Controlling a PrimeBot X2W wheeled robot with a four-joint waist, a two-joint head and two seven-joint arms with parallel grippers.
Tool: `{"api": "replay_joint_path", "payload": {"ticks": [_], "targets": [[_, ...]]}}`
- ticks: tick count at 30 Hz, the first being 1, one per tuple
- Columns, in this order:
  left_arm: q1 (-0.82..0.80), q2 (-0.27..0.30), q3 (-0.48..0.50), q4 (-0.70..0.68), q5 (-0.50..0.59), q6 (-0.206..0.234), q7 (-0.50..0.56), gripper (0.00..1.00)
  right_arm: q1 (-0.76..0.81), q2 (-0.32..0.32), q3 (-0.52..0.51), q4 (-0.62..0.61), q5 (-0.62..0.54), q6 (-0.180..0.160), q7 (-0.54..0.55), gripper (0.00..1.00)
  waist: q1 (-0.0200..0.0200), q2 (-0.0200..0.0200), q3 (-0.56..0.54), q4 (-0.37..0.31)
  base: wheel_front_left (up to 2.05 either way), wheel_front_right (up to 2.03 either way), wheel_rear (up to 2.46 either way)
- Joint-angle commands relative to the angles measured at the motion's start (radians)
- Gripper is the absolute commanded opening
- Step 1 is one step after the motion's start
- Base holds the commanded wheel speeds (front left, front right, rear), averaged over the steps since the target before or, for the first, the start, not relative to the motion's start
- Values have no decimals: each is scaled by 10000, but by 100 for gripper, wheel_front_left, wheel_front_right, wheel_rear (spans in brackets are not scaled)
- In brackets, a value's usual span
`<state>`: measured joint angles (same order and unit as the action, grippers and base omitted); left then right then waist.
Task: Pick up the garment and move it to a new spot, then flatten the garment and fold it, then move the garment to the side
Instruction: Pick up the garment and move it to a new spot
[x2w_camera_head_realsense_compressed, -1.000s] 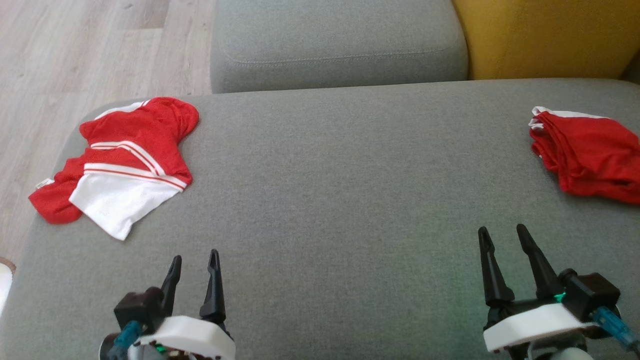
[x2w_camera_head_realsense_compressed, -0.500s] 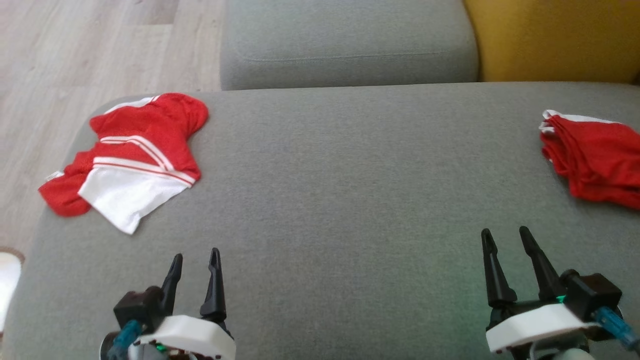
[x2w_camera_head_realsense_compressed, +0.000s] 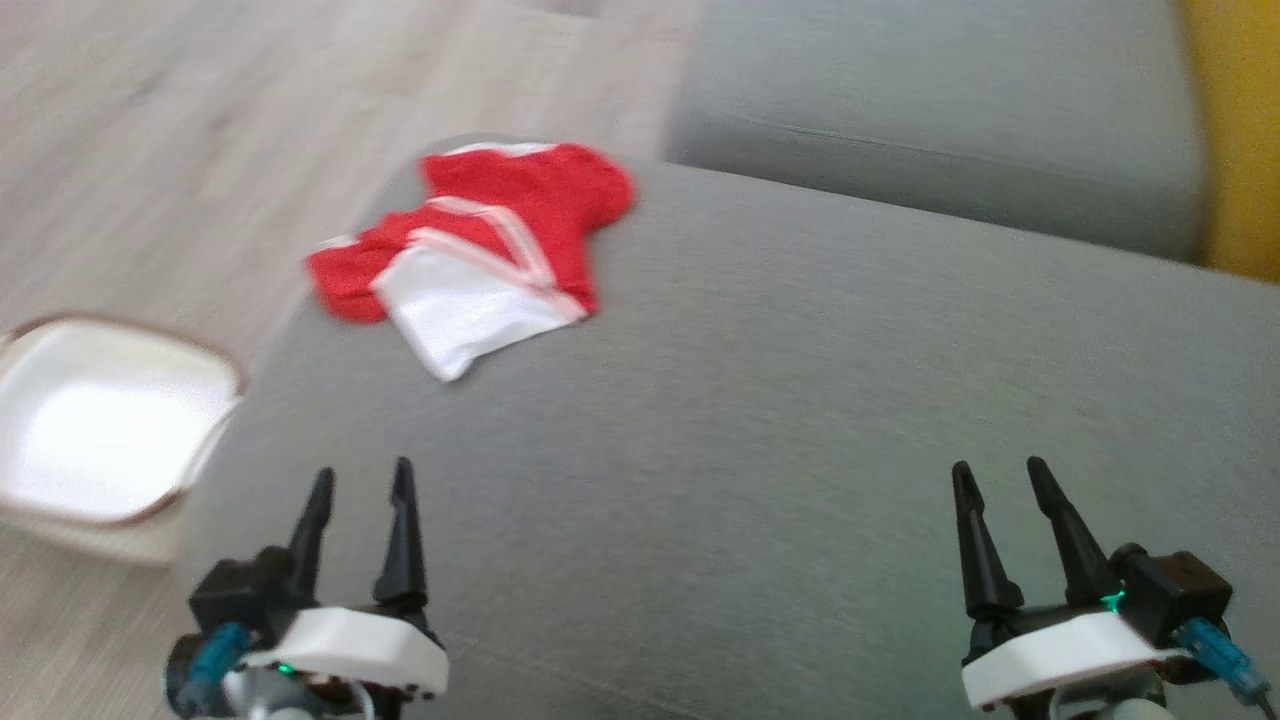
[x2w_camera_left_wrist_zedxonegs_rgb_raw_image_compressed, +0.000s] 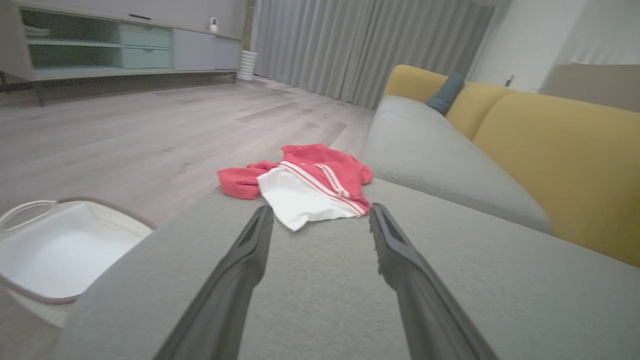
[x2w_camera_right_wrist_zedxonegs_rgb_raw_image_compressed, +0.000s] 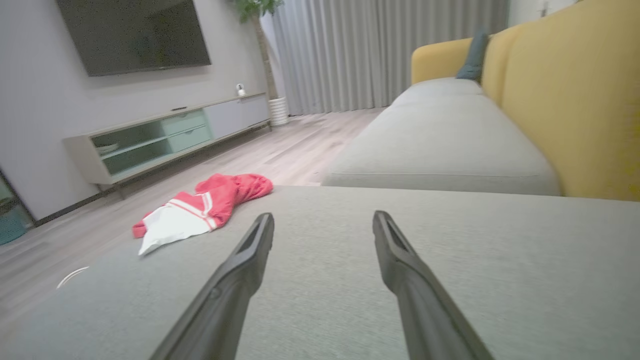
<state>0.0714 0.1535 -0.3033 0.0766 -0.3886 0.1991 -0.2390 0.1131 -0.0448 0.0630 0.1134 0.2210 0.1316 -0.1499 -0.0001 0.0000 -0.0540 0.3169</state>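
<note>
A crumpled red garment (x2w_camera_head_realsense_compressed: 500, 240) with a white panel and white stripes lies near the far left corner of the grey sofa cushion (x2w_camera_head_realsense_compressed: 760, 420). The left wrist view has the garment (x2w_camera_left_wrist_zedxonegs_rgb_raw_image_compressed: 305, 185) straight ahead, just beyond the fingertips. In the right wrist view the garment (x2w_camera_right_wrist_zedxonegs_rgb_raw_image_compressed: 200, 210) sits off to the left. My left gripper (x2w_camera_head_realsense_compressed: 362, 482) hovers open over the cushion's near left part, well short of the cloth. My right gripper (x2w_camera_head_realsense_compressed: 997, 475) is open over the near right part, holding nothing.
A white laundry basket (x2w_camera_head_realsense_compressed: 100, 430) with a brown rim stands on the wooden floor beside the cushion's left edge. A second grey seat cushion (x2w_camera_head_realsense_compressed: 930, 130) lies beyond, with a yellow backrest (x2w_camera_head_realsense_compressed: 1240, 140) at the right. A TV cabinet (x2w_camera_right_wrist_zedxonegs_rgb_raw_image_compressed: 165, 140) stands across the room.
The head camera has swung to the left: the basket has come into view and the folded red cloth at the right has left it. Both grippers stay open; the garment lies as before.
</note>
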Motion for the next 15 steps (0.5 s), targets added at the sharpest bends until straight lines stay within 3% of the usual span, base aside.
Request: {"api": "replay_joint_path", "payload": {"ticks": [1,5,15], "targets": [[-474,153,466,-415,54,75,2,100,-517,-55,292,-274,64,-9,-137,100,1,0,-41,1274,0,0,0],[-201,311,807,-717,-44,314,31,100,-743,-55,573,-199,92,-9,-156,100,1,0,137,1854,0,0,0],[262,334,1296,-1303,-131,610,-116,100,-1457,-55,1082,35,-18,-9,-101,100,1,0,592,2135,0,0,0]]}}
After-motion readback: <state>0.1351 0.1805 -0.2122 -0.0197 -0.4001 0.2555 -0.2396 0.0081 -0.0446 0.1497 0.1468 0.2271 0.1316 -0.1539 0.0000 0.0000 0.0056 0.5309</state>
